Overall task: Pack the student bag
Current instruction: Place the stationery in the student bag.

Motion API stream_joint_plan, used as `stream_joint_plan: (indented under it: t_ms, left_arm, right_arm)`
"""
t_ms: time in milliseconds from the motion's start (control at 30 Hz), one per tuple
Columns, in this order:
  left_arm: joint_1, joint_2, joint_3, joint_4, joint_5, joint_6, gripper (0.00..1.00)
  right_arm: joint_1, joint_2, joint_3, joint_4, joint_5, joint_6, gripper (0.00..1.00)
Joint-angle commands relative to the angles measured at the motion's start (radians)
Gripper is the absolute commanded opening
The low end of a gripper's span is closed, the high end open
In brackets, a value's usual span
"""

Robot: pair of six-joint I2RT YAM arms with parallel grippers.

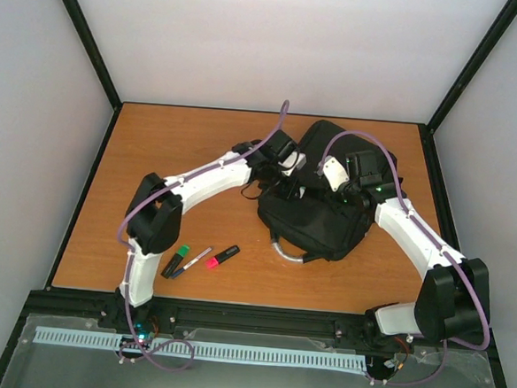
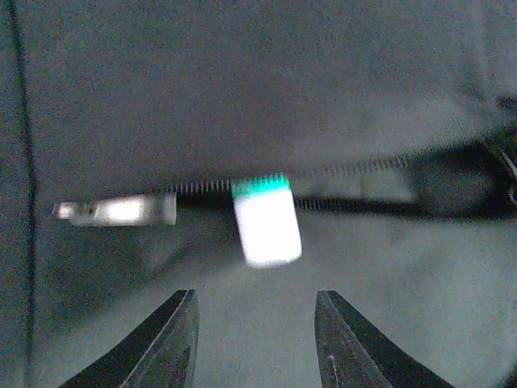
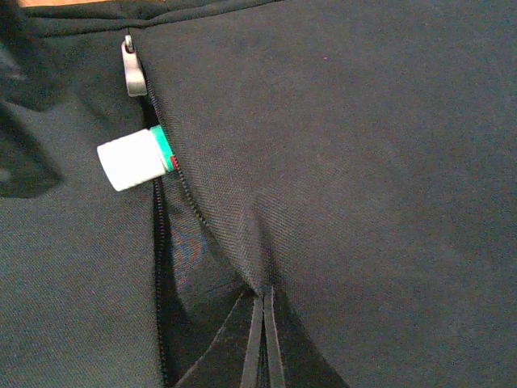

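**Black bag, white tube halfway in the zip**

Closest to me on the brown wooden table (image 1: 200, 145), just past the base of the left arm, I see three pens lying side by side. One is a marker with a green cap (image 1: 176, 261), one is a thin pen (image 1: 197, 260), and one is a pink marker (image 1: 223, 255). They are well apart from the bag.

A bit farther in, to the right of the middle, lies the student bag (image 1: 323, 221). Its grey loop handle (image 1: 288, 253) sticks out of the near edge, toward me. Both arms reach over the bag.

From the left wrist I see the left gripper (image 2: 254, 301) just above the black cloth. Its two fingers (image 2: 174, 339) stand partly apart and hold nothing. Just past them a white tube (image 2: 266, 230) with a green band sits in the open zip (image 3: 161, 267), white end out and green end in. The picture of it is blurry. The silver zip pull (image 2: 121, 211) lies just beside it at the end of the zip.

The right gripper (image 3: 263, 311) is squeezed tight, and the cloth bunches into a fold at its tips, so it is pinching the bag beside the zip.
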Motion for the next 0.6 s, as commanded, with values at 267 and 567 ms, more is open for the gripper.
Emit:
stream_joint_plan:
  t_ms: [267, 567]
  left_arm:
    - [0.006, -0.155, -0.216, 0.127, 0.053, -0.058, 0.25]
    - [0.012, 0.005, -0.104, 0.307, 0.101, -0.101, 0.07]
  right_arm:
    - [-0.002, -0.006, 0.0, 0.017, -0.033, -0.002, 0.03]
    - [-0.002, -0.009, -0.002, 0.019, -0.025, -0.003, 0.03]
